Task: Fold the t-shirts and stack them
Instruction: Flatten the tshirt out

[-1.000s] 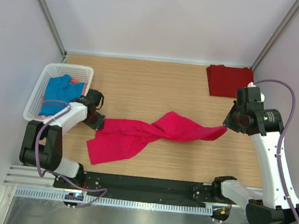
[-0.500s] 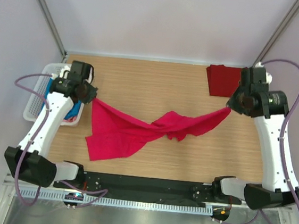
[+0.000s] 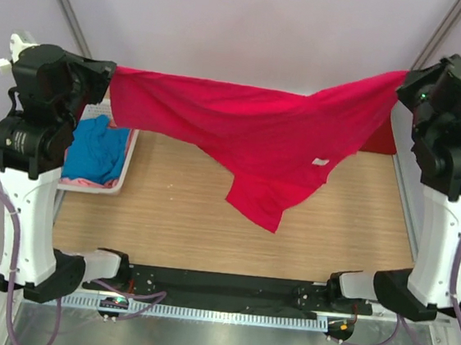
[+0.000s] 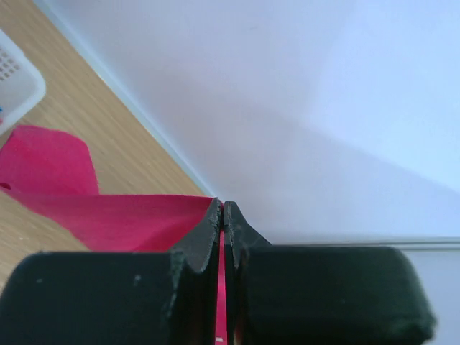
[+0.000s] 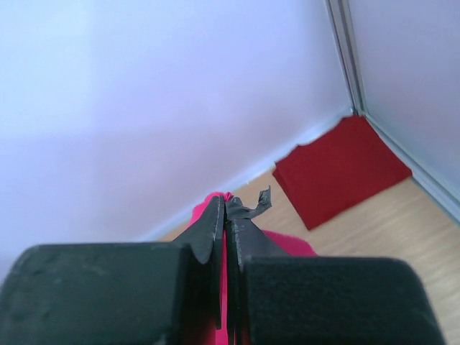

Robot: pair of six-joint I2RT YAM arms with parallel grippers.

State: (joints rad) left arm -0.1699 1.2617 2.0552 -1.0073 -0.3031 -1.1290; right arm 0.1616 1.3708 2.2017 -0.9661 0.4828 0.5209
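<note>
Both arms are up high: the left end effector [image 4: 223,208] is clamped tight on 1 edge of the bright pinkish-red t-shirt [image 3: 267,135], and the right end effector [image 5: 226,205] is pinched closed on the opposite edge. The cloth hangs stretched between them above the worktop [image 3: 175,224], sagging to a point in the middle. At the far right corner the darker red t-shirt [image 5: 341,169] lies flat, and on the left the white basket [image 3: 127,162] holds the blue t-shirt [image 3: 97,146] and the pale pink t-shirt [image 3: 81,180].
</note>
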